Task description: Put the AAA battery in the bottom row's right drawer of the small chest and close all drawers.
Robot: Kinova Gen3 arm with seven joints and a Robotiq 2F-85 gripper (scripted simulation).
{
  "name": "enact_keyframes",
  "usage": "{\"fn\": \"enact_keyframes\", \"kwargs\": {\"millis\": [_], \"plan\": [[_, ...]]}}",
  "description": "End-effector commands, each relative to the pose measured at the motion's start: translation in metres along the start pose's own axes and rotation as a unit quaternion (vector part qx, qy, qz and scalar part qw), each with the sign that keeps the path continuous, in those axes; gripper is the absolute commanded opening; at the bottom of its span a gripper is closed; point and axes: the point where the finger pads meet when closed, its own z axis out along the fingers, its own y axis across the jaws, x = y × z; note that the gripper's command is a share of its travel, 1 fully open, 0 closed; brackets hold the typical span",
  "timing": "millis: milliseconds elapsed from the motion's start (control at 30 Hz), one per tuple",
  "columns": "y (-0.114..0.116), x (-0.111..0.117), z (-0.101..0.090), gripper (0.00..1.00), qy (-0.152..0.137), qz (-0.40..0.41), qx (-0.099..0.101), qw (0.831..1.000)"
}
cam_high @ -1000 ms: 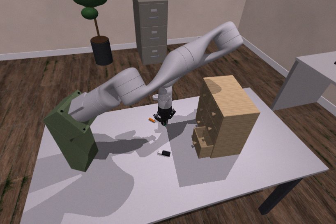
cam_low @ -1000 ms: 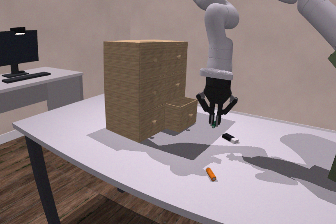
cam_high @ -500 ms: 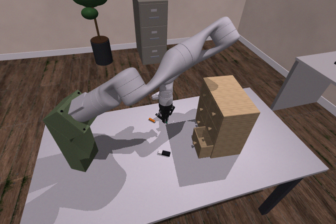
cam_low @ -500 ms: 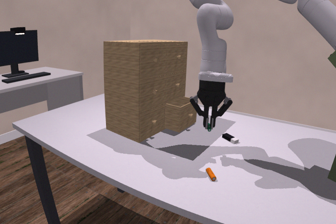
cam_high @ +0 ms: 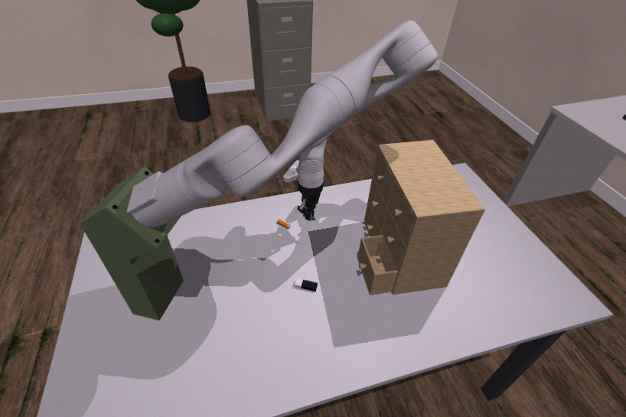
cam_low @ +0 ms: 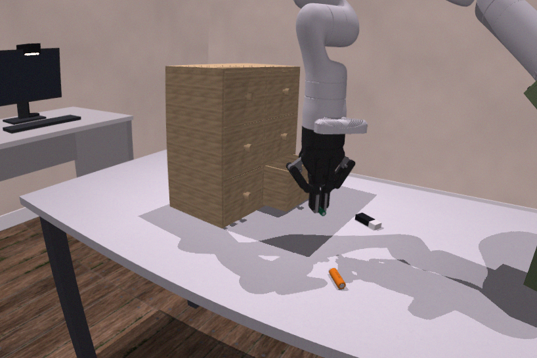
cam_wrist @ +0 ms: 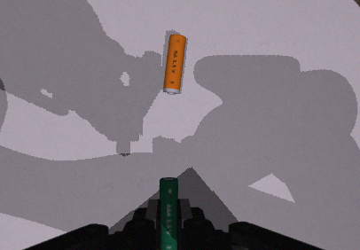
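My gripper (cam_high: 308, 213) (cam_low: 319, 205) (cam_wrist: 168, 216) points down and is shut on the green AAA battery (cam_low: 322, 211) (cam_wrist: 168, 200), which is held lengthwise between the fingertips above the table. The small chest (cam_high: 442, 245) (cam_low: 195, 141) stands upright on the table. Its bottom-row right drawer (cam_high: 383, 281) (cam_low: 279, 187) is pulled partly out and its open top shows in the top view. In that view the gripper is to the left of the chest, on its front side and farther back than the open drawer. The other drawers look pushed in.
An orange AA battery (cam_high: 283, 223) (cam_low: 337, 278) (cam_wrist: 175, 63) lies on the table near the gripper. A black and white eraser (cam_high: 306, 285) (cam_low: 367, 221) lies on the table in front of the open drawer. The green arm base (cam_high: 126, 260) stands at the table's other side.
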Motion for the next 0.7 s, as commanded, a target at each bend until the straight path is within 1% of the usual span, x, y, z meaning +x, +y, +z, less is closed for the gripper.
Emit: {"fn": "enact_keyframes", "kwargs": {"millis": [0,200,433,500,667], "plan": [[0.010,0.005,-0.002,0.05,0.001,-0.026,-0.005,1.000],[0.028,0.011,-0.004,0.05,0.001,-0.111,-0.006,0.994],[0.046,0.019,-0.007,0.05,0.002,-0.195,-0.010,0.981],[0.046,0.019,-0.007,0.05,0.002,-0.195,-0.010,0.981],[0.057,0.023,-0.009,0.05,0.003,-0.242,-0.012,0.970]]}}
